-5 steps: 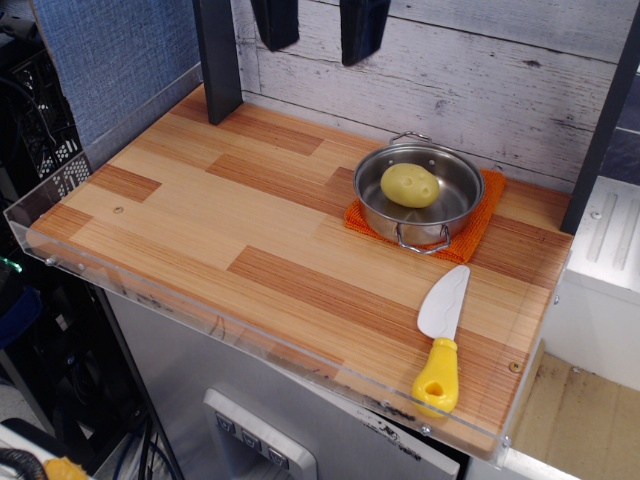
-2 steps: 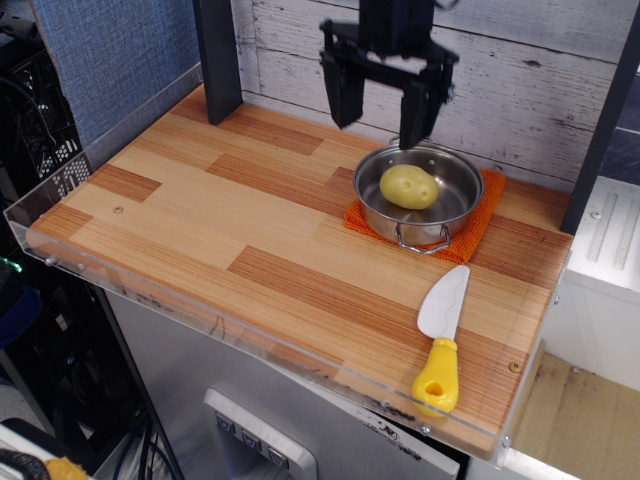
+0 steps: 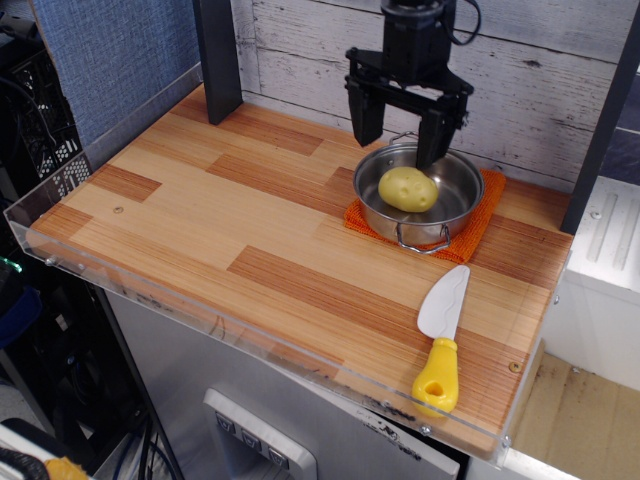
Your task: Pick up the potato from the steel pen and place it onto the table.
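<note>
**Open gripper poised above the potato in the pan**

The gripper [image 3: 398, 135] hangs with its two dark fingers [image 3: 364, 118] spread wide and nothing between them. The potato [image 3: 408, 188] lies just below and slightly toward the camera from the fingertips, apart from them, resting on the floor of the steel pen [image 3: 455, 205]. Its long axis runs roughly left to right across the view, close to the line on which the fingers open, though the steep camera angle makes that alignment hard to judge. Only one arm is present, so the descent falls to it.

The pan sits on an orange woven mat [image 3: 481, 222], near the far right of the table [image 3: 200, 220]. Well apart, toward the front edge, lies a yellow-handled toy knife [image 3: 440, 340].

Counted: one potato, one pan, one mat, one knife, one gripper.
</note>
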You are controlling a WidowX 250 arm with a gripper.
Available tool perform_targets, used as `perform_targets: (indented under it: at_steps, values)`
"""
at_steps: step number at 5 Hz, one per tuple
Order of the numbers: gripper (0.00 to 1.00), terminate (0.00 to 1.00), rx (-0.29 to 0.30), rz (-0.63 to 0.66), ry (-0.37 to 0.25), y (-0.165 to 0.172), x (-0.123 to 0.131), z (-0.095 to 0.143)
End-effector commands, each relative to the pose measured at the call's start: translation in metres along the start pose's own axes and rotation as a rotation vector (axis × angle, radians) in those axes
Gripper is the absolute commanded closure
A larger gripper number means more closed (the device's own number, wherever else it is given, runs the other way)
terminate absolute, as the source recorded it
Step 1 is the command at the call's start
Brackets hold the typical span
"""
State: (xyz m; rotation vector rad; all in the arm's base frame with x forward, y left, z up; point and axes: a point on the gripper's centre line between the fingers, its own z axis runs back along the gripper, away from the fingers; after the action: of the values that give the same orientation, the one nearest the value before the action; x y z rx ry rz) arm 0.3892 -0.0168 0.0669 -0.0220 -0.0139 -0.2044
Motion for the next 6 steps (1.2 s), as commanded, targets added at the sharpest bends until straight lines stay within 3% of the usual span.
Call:
perform_targets:
  at_steps: [1,3,6]
  values:
    - [0.0,0.0,0.016,-0.025,-0.057,-0.013,0.016,0.009]
    - [0.0,0.0,-0.032,-0.023,-0.006,-0.023,0.015,-0.012]
    - [0.0,0.0,-0.028,-0.026,0.08,-0.02,0.004,-0.032]
